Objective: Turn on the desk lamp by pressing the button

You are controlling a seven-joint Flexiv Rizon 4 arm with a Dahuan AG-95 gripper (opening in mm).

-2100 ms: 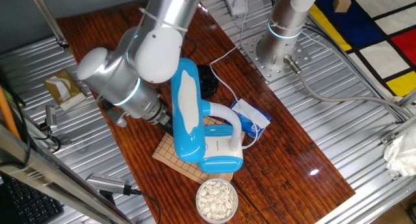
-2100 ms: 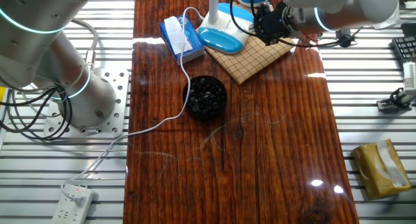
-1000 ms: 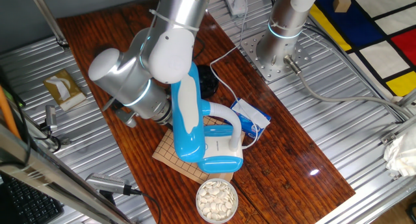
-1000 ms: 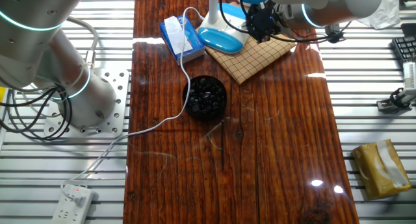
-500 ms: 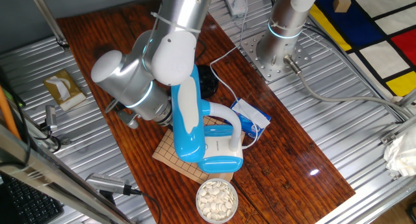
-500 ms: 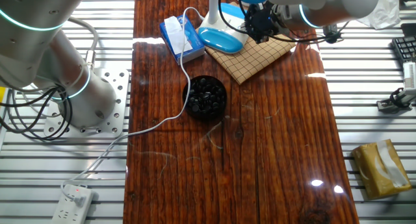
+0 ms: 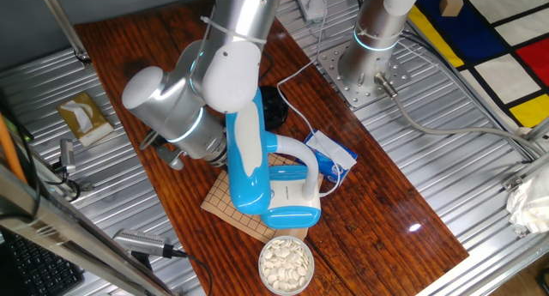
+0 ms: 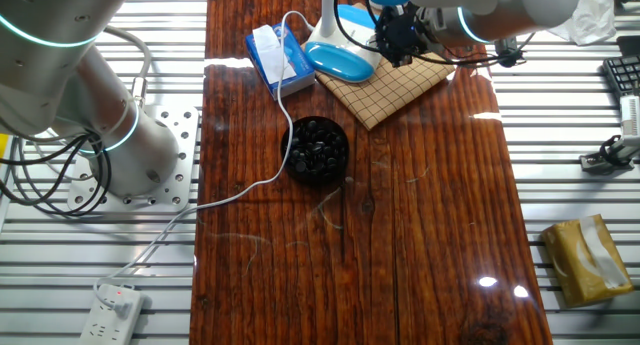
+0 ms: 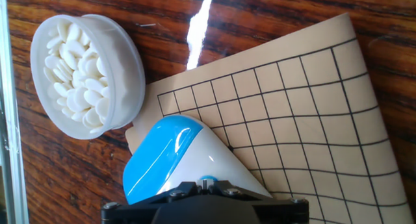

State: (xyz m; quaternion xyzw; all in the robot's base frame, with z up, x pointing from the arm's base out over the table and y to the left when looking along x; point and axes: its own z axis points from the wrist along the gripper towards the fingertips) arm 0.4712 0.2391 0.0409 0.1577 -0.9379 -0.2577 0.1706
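The desk lamp (image 7: 243,150) has a sky-blue oblong head, a curved white neck and a boxy base (image 7: 292,202) that stands on a tan grid board. In the other fixed view the base (image 8: 340,60) lies just left of my gripper (image 8: 397,35). In the hand view the blue and white base (image 9: 169,159) fills the lower middle, and its small round blue button (image 9: 208,178) sits right at my gripper (image 9: 204,184). The dark fingers meet at a thin seam, shut, with nothing between them. The lamp's light strip looks unlit.
The grid board (image 9: 292,120) lies under the lamp. A white bowl of white stones (image 9: 81,74) stands beside it. A black bowl of dark stones (image 8: 318,148), a small blue-white packet (image 8: 275,55) and a white cable (image 8: 240,190) are nearby. A second arm's base (image 7: 369,69) stands behind.
My gripper has moved only slightly beside the lamp base over the last two seconds. In the last half second it has barely shifted. The lamp has not moved.
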